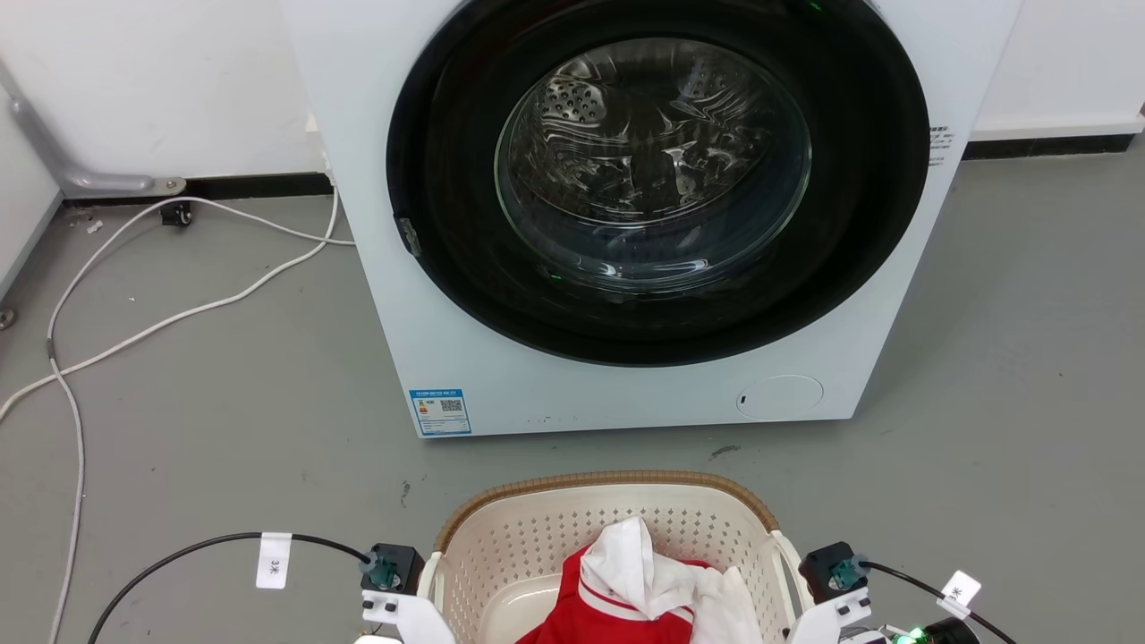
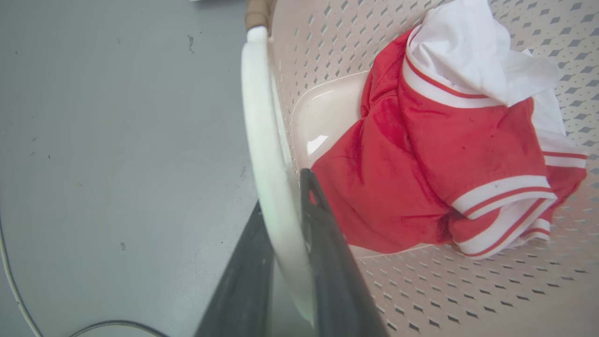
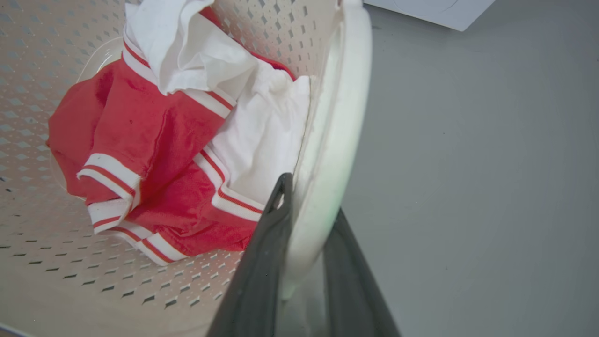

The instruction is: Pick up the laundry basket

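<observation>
The laundry basket (image 1: 608, 514) stands on the grey floor in front of the washing machine, cream and perforated, with a brown rim. A red and white garment (image 1: 626, 599) lies inside it. In the left wrist view my left gripper (image 2: 283, 196) is shut on the basket's white loop handle (image 2: 262, 117), one dark finger on each side. My right gripper (image 3: 309, 196) is shut the same way on the opposite handle (image 3: 337, 117). In the head view both wrists (image 1: 391, 572) (image 1: 832, 572) sit right beside the basket's sides. Whether the basket is off the floor I cannot tell.
The white washing machine (image 1: 626, 224), with its round glass door closed, stands just behind the basket. White cables (image 1: 179, 313) trail over the floor at the left. Black cables (image 1: 197, 546) run from both wrists. Bare grey floor lies on both sides of the basket.
</observation>
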Available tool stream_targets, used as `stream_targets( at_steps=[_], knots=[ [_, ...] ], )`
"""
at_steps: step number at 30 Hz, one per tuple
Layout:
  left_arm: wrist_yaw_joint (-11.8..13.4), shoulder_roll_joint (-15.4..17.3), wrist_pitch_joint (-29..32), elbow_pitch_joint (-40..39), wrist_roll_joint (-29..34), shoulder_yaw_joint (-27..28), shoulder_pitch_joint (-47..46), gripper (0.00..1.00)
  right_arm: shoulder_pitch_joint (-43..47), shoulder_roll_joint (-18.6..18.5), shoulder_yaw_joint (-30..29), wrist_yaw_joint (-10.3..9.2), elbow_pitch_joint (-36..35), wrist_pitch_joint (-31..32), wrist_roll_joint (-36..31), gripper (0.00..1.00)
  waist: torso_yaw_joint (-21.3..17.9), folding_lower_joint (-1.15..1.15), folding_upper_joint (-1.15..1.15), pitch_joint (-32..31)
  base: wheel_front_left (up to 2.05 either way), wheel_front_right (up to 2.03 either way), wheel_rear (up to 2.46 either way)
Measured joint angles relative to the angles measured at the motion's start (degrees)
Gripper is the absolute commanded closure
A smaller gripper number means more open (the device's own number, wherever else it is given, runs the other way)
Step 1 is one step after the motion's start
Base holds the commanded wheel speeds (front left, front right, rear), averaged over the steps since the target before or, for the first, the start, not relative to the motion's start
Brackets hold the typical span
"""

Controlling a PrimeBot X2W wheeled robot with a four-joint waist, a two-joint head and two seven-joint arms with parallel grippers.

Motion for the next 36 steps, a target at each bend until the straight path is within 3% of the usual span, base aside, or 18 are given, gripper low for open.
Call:
stream_targets(
  at_steps=[36],
  knots=[
    [0.0,0.2,-0.5,0.3,-1.5,-1.3,0.0,1.00,0.2,0.0,0.8,0.00,0.0,-0.1,1.0,1.00,0.0,0.00,0.00,0.2,0.00,0.00,0.00]
  ],
)
